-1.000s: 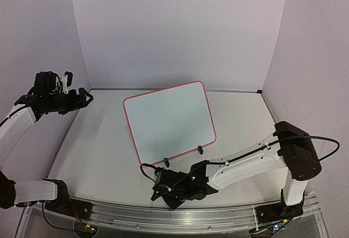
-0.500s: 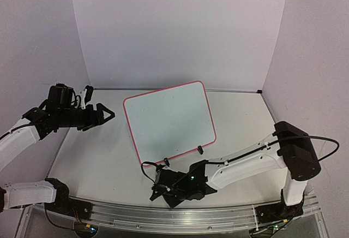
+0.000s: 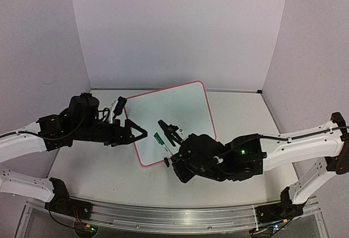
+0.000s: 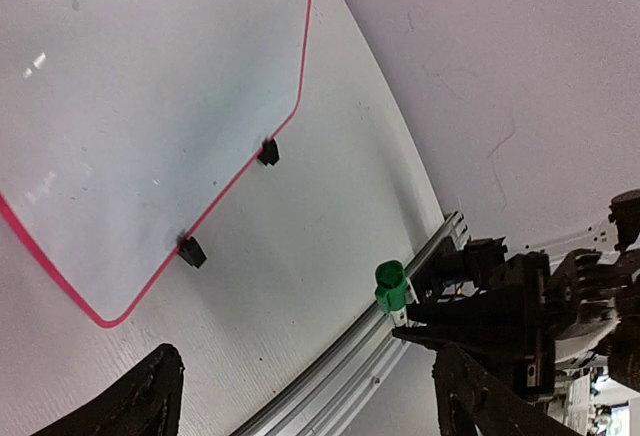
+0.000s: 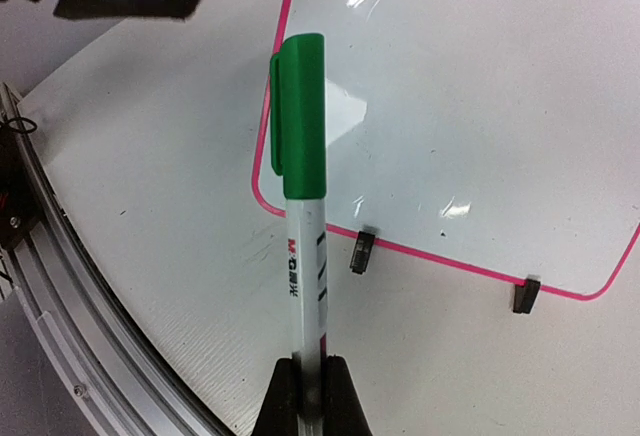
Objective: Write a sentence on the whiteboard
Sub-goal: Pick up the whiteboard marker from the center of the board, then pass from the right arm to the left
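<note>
Marker (image 5: 302, 206): riding up off the table's (image 3: 98, 161) near edge, tail pinched in the right gripper (image 5: 305, 388).
Right gripper: pressing together on the marker, now hovering over the whiteboard's (image 3: 174, 112) near-left corner.
Left gripper (image 3: 137, 130): swinging in from the far-left corner, jaws spread, seemingly heading for the cap (image 5: 300, 116).
Whiteboard: lying mid-table toward the far edge, staying blank.
Cap: still sitting on, so uncapping probably coming before any writing.

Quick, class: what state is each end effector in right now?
Left end effector: open, empty.
Right end effector: closed on the green-capped marker.
</note>
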Action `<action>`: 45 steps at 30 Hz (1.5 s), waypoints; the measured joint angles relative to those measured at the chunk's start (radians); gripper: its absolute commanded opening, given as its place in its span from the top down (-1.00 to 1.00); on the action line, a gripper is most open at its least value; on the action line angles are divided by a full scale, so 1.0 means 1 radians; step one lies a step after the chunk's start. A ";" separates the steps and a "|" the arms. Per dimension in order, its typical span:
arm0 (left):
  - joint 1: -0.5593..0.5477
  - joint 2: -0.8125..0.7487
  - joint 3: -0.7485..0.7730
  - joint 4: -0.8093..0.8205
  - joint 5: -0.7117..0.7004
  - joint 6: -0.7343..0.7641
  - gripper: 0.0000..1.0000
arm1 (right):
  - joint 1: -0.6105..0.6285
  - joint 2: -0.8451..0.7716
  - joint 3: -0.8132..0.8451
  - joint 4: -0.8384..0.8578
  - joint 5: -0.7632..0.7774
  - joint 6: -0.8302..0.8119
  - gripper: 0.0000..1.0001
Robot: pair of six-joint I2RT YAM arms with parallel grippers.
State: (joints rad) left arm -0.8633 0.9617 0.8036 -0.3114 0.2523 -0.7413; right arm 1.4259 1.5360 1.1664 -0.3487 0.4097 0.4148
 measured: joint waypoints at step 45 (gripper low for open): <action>-0.104 0.207 0.010 0.375 -0.036 -0.152 1.00 | -0.068 -0.059 -0.062 0.131 0.058 -0.108 -0.80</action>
State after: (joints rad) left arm -0.9673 1.1686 0.8140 0.0639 0.2159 -0.8932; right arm 1.3576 1.4768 1.1046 -0.2178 0.4672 0.3067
